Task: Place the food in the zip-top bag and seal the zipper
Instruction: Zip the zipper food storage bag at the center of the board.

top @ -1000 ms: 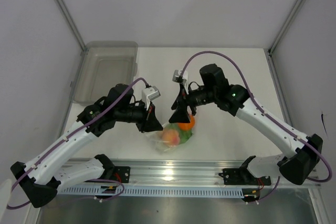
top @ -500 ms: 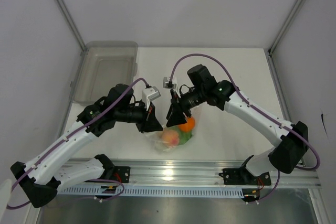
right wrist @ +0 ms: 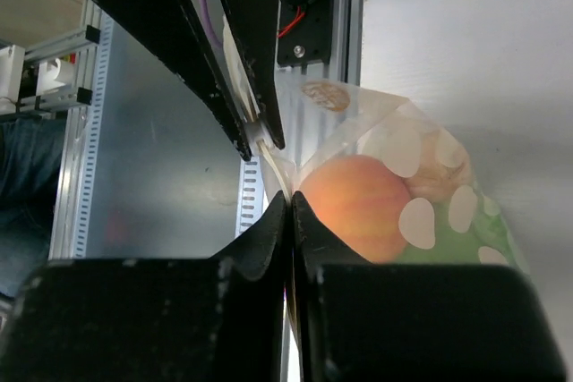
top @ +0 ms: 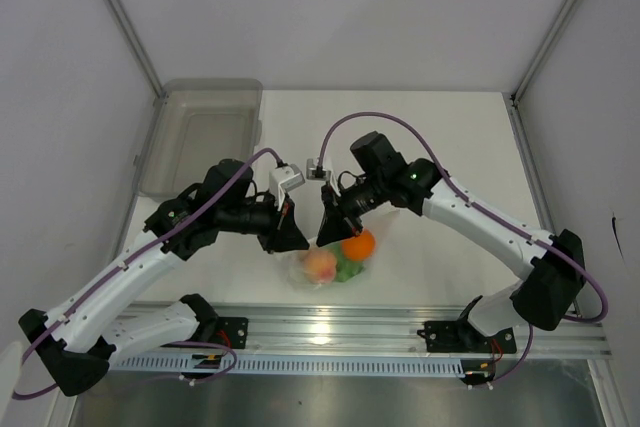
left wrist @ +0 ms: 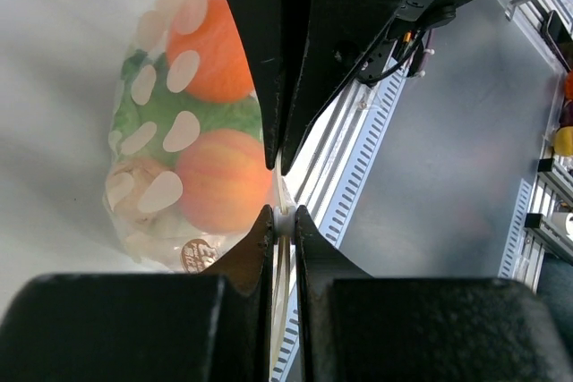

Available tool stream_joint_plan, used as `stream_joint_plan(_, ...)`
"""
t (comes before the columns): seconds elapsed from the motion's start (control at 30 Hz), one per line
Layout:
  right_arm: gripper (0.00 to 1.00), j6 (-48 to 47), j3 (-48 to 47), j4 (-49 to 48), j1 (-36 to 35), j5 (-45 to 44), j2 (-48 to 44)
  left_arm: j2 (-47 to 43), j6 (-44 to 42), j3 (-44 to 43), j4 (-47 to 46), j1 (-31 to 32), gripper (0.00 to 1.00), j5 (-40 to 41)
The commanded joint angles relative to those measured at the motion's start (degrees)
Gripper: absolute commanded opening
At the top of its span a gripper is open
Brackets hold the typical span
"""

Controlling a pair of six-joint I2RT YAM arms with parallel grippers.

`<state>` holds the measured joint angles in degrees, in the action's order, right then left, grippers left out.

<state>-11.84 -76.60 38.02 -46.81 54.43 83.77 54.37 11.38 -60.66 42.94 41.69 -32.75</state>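
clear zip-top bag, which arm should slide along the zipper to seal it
Probably right: the right gripper pinches the top edge of the clear plastic zip-top bag, with zipper length toward its side; the left gripper anchors the end.

Bright, even overhead light; soft shadows; wrist-view foregrounds blurred.

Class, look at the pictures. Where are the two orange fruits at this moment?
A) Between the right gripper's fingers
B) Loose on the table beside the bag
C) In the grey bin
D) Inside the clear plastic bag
D: in the left wrist view both orange fruits sit behind the clear spotted plastic of the bag, next to the lettuce. The left gripper and right gripper pinch only the bag's edge.
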Motion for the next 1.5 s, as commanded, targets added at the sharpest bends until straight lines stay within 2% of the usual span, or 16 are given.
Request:
stream_joint_plan(0.0,0.0,1.8,1.1,-2.0,-0.5,-1.2,-1.7,-0.8,-1.2,-2.5,-1.5,-0.5,0.0,0.4)
stream_joint_plan(0.2,0.0,5.6,5.8,-7.4,0.4,-6.4,-5.8,-1.4,-0.8,-1.8,-0.6,-0.5,0.01,2.9)
stream_joint_plan(0.4,0.0,6.4,9.5,-7.9,2.7,-9.7,-10.4,-2.0,-0.6,-0.7,-0.2,-0.6,0.02,4.7)
stream_joint_plan(0.63,0.0,8.8,13.8,-10.1,6.7,-10.1,-16.3,-2.7,-0.8,-1.1,2.0,-0.7,0.01,8.0)
stream_joint_plan(0.93,0.0,11.3,14.5,-8.7,6.2,-12.5,-19.9,-4.0,0.2,0.2,2.0,-1.4,0.01,12.7)
stream_joint_plan(1.13,0.0,14.4,16.1,-11.3,3.5,-16.5,-19.3,-4.8,1.4,1.9,-1.4,-1.4,0.47,11.3)
stream_joint_plan(1.17,0.0,14.8,16.8,-11.9,3.3,-16.9,-19.1,-5.7,1.5,1.8,-2.8,-1.4,0.62,11.7)
stream_joint_plan(1.2,0.0,15.2,17.2,-12.5,3.1,-17.3,-18.8,-5.9,1.9,2.0,-3.1,-1.4,0.71,12.9)
stream_joint_plan(1.23,0.0,16.2,17.4,-13.7,3.0,-18.0,-18.6,-6.2,2.2,1.5,-3.4,-1.4,0.93,13.9)
stream_joint_plan(1.27,0.0,16.6,18.0,-14.4,3.0,-18.9,-18.5,-6.6,2.3,1.3,-3.6,-1.4,0.99,15.2)
stream_joint_plan(1.4,0.0,16.4,16.7,-14.9,3.3,-23.0,-16.3,-9.0,4.6,0.3,-4.6,-1.4,1.0,26.7)
stream_joint_plan(1.47,0.0,15.1,14.0,-14.4,4.2,-25.6,-13.8,-10.3,5.1,0.7,-5.7,-1.4,0.99,28.4)
